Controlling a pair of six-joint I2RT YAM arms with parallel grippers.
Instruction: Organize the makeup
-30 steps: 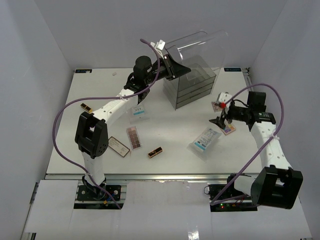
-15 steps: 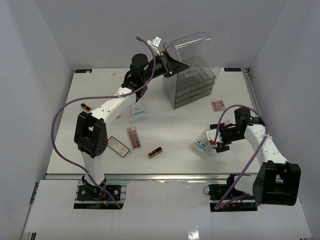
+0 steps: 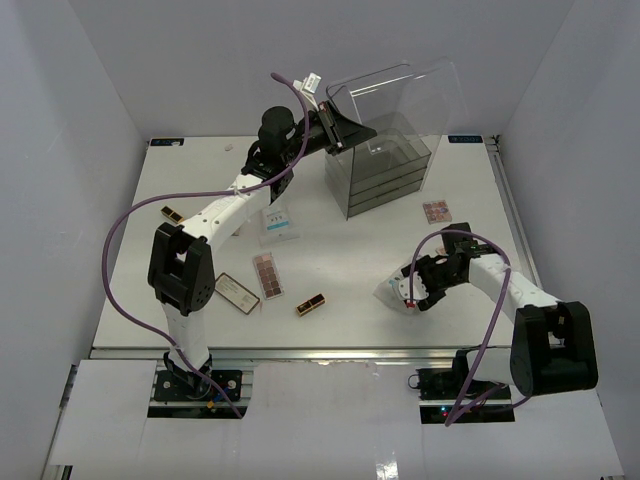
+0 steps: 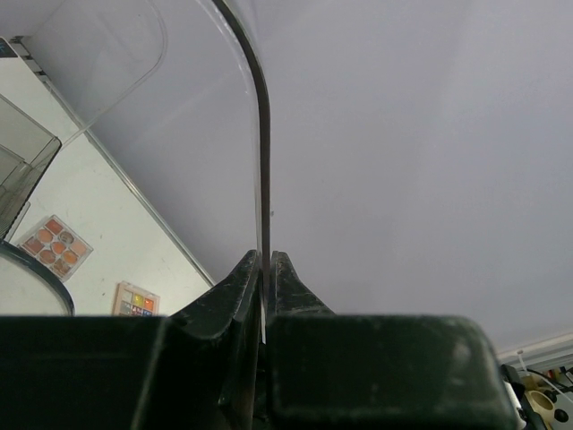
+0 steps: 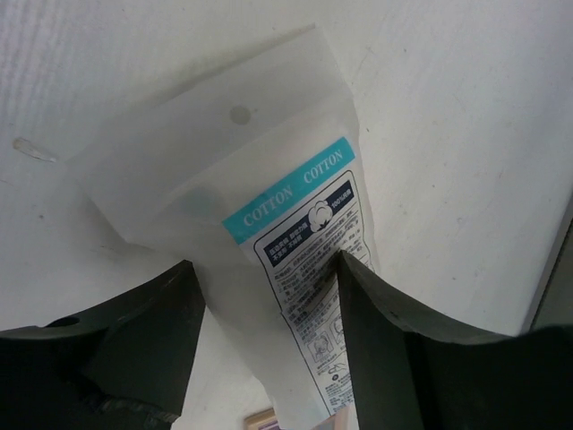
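Observation:
My left gripper point(image 3: 335, 128) is shut on the edge of the clear hinged lid point(image 3: 400, 92) of the acrylic drawer box point(image 3: 385, 175) and holds it raised; the wrist view shows the lid's edge point(image 4: 261, 134) pinched between the fingertips. My right gripper point(image 3: 410, 292) is open and low over a white-blue cotton sachet point(image 3: 392, 290), one finger on each side of it point(image 5: 295, 224). A second sachet point(image 3: 279, 223) lies left of the box. A brown palette point(image 3: 268, 274), a black-gold lipstick point(image 3: 310, 304) and a pink palette point(image 3: 436, 211) lie on the table. A multicoloured palette point(image 4: 136, 298) shows in the left wrist view.
A flat brown-rimmed card-like item point(image 3: 237, 292) lies by the left arm's base. Another small dark-gold tube point(image 3: 172, 214) lies at the far left. White walls close in the table on three sides. The right arm's purple cable point(image 3: 480, 240) loops above the table.
My right gripper has moved left and down from near the palettes to the cotton sachet and now straddles it. My left gripper has kept its hold on the lid, lifting it slightly.

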